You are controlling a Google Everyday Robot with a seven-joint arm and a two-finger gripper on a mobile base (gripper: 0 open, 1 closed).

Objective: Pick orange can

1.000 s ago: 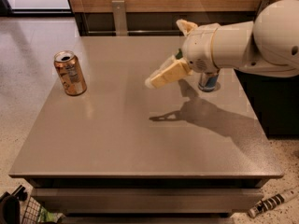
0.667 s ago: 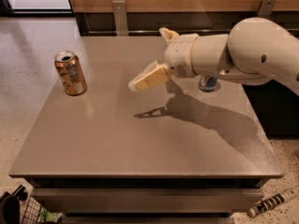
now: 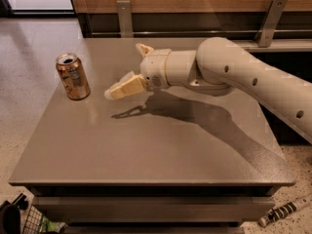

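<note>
As the gripper has been carried leftward across the table over the last second, the gap to the orange can has been cut to a fraction of what it was. Its two fingers are seen spread wide with nothing held between them: the lower finger is pointed toward the can's lower half, and the upper finger is raised behind it and to the right. The spread appears unchanged through the sweep. The gripper is held above the tabletop, as is shown by the shadow cast apart from it, and it is near the can but not touching it. Behind it the arm is now stretched in from the right across the table's far half, where a second ago it reached only over the right side. The can has not been moved: it is stood upright near the table's far left corner, with a pale label patch showing on its side. The approach is therefore judged nearly done, and the grasp not yet begun. A short further reach leftward is called for, with the fingers brought to either side of the can before being closed. A nudge from the leading finger could tip the can or slide it toward the nearby left edge.
</note>
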